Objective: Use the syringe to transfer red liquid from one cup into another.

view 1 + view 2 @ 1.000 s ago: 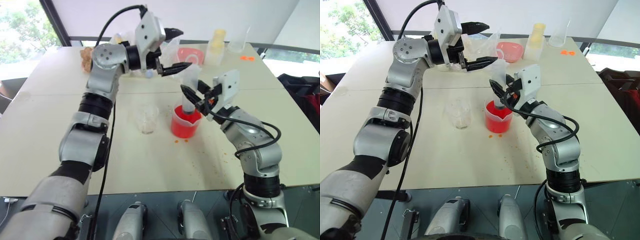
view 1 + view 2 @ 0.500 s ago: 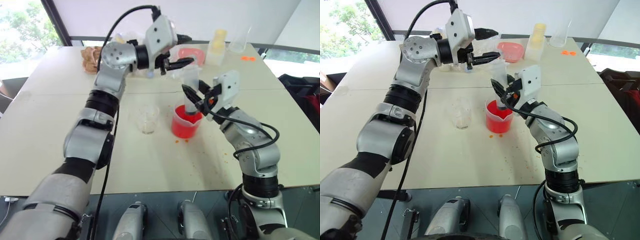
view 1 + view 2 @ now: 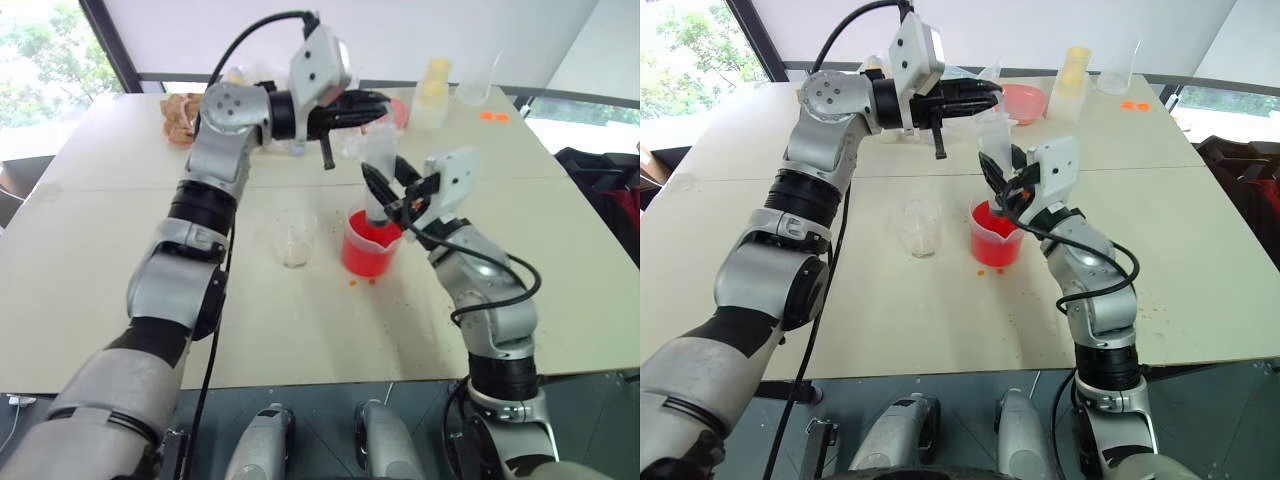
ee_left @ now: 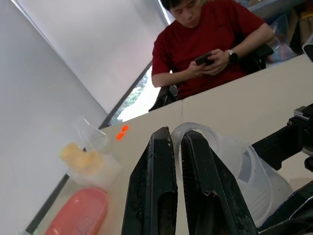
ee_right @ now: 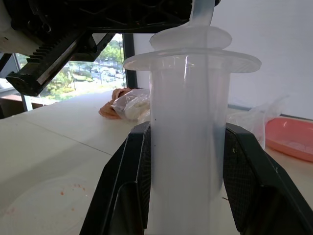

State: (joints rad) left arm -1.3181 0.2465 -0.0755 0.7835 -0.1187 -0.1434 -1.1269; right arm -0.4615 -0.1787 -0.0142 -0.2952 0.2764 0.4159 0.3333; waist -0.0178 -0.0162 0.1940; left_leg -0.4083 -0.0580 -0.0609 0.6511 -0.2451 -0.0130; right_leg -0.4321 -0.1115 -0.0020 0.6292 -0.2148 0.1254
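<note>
The left gripper [image 3: 372, 103], spread wide a second ago just left of the syringe [image 3: 379, 175], is now seen shut above the syringe's top, its fingers [image 4: 195, 181] pressed together at the plunger ring.

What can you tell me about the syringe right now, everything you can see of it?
The syringe is clear, slightly cloudy plastic: a thick barrel with a wide flange and a plunger rising above it. It stands upright, lower end down in the beaker of red liquid. The right gripper is shut on the barrel, one finger each side. The left gripper is shut on the plunger's top.
</note>
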